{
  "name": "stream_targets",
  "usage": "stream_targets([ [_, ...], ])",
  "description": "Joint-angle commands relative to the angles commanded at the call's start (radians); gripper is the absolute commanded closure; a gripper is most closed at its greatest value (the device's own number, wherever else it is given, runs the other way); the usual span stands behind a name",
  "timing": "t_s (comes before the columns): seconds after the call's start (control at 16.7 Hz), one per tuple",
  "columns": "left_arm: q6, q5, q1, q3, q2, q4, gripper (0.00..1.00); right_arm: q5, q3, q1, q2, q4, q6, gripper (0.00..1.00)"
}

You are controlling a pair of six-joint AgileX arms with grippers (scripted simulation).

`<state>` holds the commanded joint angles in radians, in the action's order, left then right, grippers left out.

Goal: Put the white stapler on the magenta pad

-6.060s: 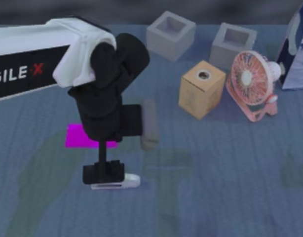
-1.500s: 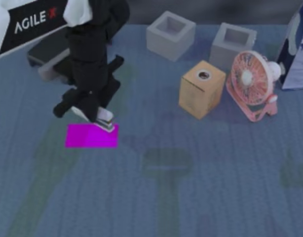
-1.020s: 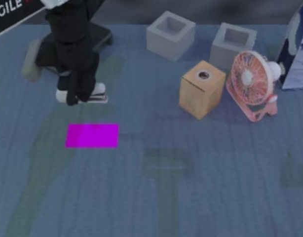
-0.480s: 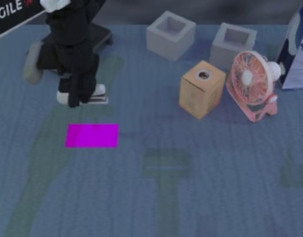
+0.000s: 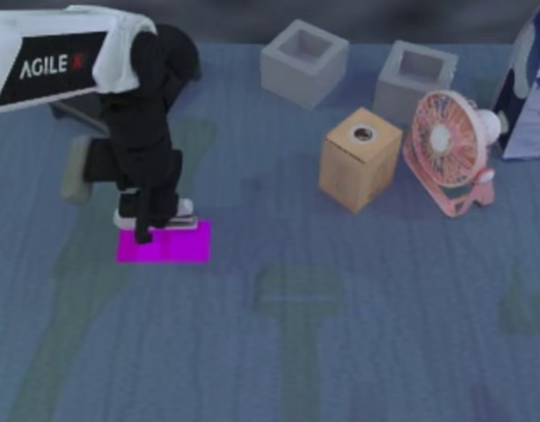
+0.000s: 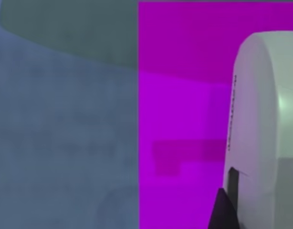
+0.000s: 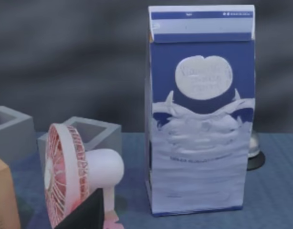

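The magenta pad (image 5: pixel 178 246) lies flat at the table's left. My left gripper (image 5: pixel 147 227) points down over the pad's back edge, shut on the white stapler (image 5: pixel 184 208), whose ends stick out on both sides of the black hand. In the left wrist view the stapler's rounded white body (image 6: pixel 266 119) hangs close above the pad (image 6: pixel 184 119), with one dark fingertip (image 6: pixel 224 213) against its side. Whether the stapler touches the pad cannot be told. My right arm is outside the top view.
Two grey hollow blocks (image 5: pixel 304 61) (image 5: pixel 415 79) stand at the back. A tan box (image 5: pixel 360 158) and a pink fan (image 5: pixel 446 149) sit right of centre. A blue-and-white milk carton (image 7: pixel 201 109) stands at the far right edge.
My left gripper has carried the stapler from behind the pad forward to the pad's back edge. The arm's white link has swung into view at the top left.
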<state>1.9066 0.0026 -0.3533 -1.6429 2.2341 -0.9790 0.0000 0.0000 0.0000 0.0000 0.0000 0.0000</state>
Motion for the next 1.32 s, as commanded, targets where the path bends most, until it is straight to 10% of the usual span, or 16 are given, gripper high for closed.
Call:
stream_targets([
  [0.3,0.0,0.0,0.0,0.011,0.003,0.011,1.0,0.0,0.0,0.0,0.0,0.0,0.0,0.0],
  [1.08,0.0,0.0,0.0,0.011,0.003,0.011,0.02,0.0,0.0,0.0,0.0,0.0,0.0,0.0],
  [1.32,0.0,0.0,0.0,0.011,0.003,0.011,0.0,0.0,0.0,0.0,0.0,0.0,0.0,0.0],
])
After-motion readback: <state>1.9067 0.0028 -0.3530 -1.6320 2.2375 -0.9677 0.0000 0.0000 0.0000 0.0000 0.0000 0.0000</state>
